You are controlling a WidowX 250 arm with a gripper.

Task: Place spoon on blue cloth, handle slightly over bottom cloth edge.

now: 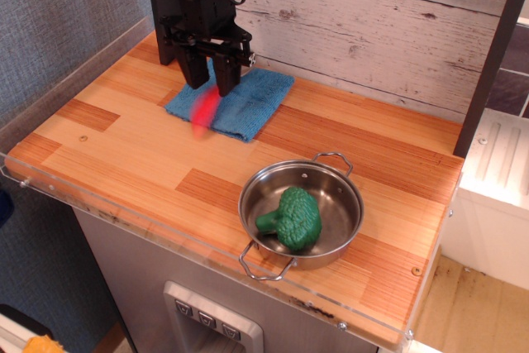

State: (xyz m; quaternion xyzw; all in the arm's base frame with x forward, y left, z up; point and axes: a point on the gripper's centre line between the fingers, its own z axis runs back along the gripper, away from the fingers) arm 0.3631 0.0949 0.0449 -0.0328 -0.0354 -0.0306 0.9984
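Note:
The blue cloth lies flat at the back left of the wooden counter. My gripper hangs just over its left half, fingers apart and pointing down. The spoon's red handle is a blurred streak below the fingertips, over the cloth's front left edge, and looks free of the fingers. A small shiny bit by the right finger may be the spoon's bowl; the rest is hidden behind the gripper.
A steel pot with a green broccoli in it stands at the front right. A whitewashed plank wall runs along the back. A clear plastic rim lines the counter's front edge.

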